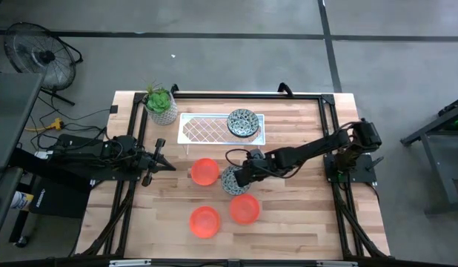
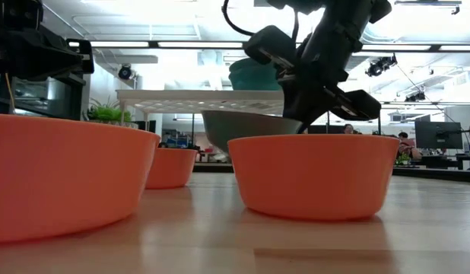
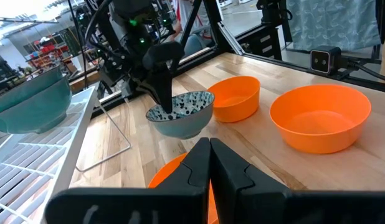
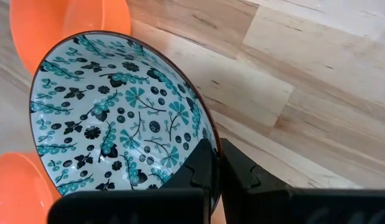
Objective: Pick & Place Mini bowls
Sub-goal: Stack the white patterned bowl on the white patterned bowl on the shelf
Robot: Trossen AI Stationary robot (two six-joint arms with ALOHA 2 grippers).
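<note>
Three orange mini bowls sit on their bases on the table [image 1: 303, 215]: one at mid-table [image 1: 204, 171] and two nearer the near edge [image 1: 244, 208] [image 1: 204, 221]. A patterned mini bowl [image 1: 243, 123] rests on the white wire rack [image 1: 207, 130]. My right gripper [image 1: 239, 178] is shut on a second patterned bowl [image 4: 111, 118] between the orange ones. My left gripper [image 3: 210, 152] is shut, holds nothing, and hovers left of the mid-table orange bowl [image 3: 171, 177]. My right gripper pinches the patterned bowl's rim [image 4: 207, 127] on its right-hand side, one finger inside the bowl and one outside. The fingers [image 3: 166, 102] slant down from the table's right. The bowl [image 2: 250, 128] hangs slightly tilted, lifted a little above the table.
A green plant in a white pot [image 1: 161, 105] stands at the rack's left end by the far edge. The orange bowls closely ring the held bowl on its left and near sides. A black frame [image 1: 322, 100] borders the table.
</note>
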